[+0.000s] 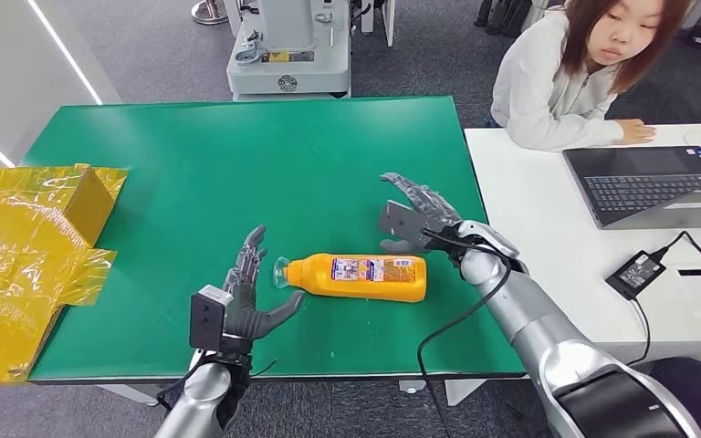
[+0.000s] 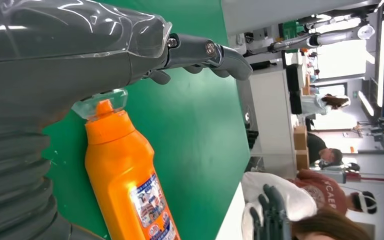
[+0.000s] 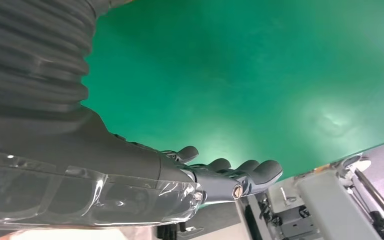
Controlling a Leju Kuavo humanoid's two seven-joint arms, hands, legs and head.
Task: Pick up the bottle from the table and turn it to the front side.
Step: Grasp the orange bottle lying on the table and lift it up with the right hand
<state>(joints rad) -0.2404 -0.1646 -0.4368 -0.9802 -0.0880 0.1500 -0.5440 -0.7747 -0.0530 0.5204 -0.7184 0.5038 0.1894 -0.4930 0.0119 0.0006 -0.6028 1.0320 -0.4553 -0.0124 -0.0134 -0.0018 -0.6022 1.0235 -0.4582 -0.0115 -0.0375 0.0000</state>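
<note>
While both my hands hang open, the left hand point(image 1: 254, 294) sits just beside the clear cap of the orange bottle point(image 1: 358, 276) lying flat on the green table point(image 1: 237, 155), right hand point(image 1: 417, 217) near its base.

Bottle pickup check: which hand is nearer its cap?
Left. The left hand is open right beside the bottle cap; the right hand is open past the base end.

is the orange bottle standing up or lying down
Lying down: the orange bottle rests on its side on the green table, clear cap toward the left hand.
</note>
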